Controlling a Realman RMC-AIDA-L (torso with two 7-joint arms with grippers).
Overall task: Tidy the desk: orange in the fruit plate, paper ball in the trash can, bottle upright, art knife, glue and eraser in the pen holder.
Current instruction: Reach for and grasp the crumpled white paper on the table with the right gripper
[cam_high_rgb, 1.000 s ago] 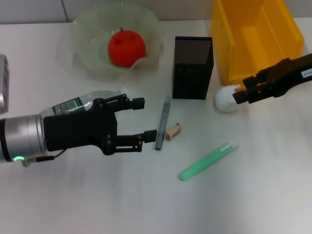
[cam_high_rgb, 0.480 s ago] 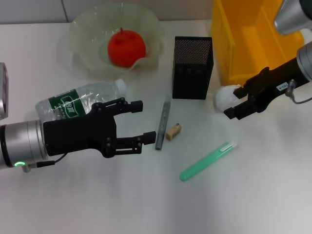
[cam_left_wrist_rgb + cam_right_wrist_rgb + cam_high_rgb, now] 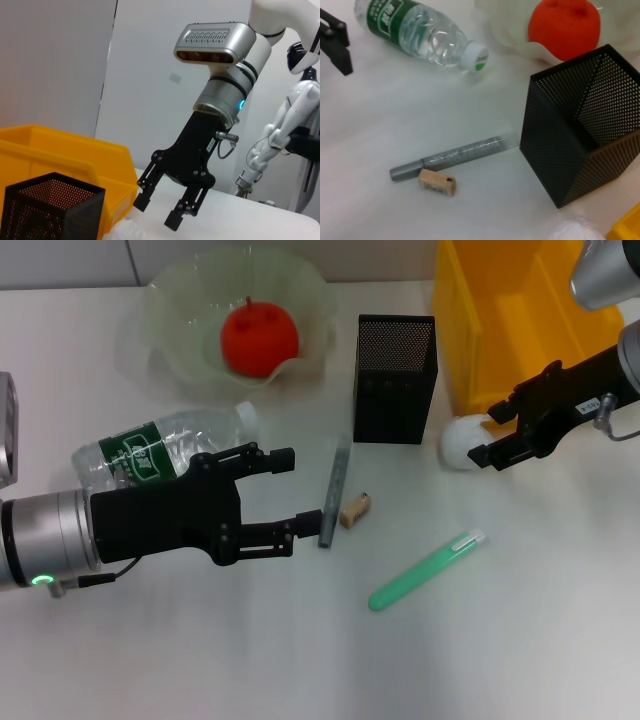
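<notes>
Broadly, the white desk (image 3: 300, 660) carries everything, and the biggest item on it is the yellow trash can (image 3: 520, 310) at the far right, its inside visible and bare yellow. Next in size, the pale-green fruit plate (image 3: 170, 330) sits at the far left-centre with the orange (image 3: 259, 337) resting inside it. The left gripper (image 3: 290, 492) hovers low over the near-left part of the desk, fingers spread apart and holding nothing; one fingertip lies just beside the near end of a grey pen-like stick (image 3: 335, 490). The bottle (image 3: 160, 453) lies on its side behind that gripper, cap pointing toward the plate. The black mesh pen holder (image 3: 394, 380) stands upright between the plate and the trash can; from the right wrist camera its inside looks empty. The right gripper (image 3: 492, 435) reaches in from the right, in front of the trash can, its fingers parted and held above and to the right of the paper ball (image 3: 460, 443), which rests on the desk just in front of the trash can's near corner. A green pen-shaped tool (image 3: 425, 571) lies diagonally nearer the robot. Smallest, the tan eraser (image 3: 354, 510) lies just beside the grey stick, apart from the pen holder.
</notes>
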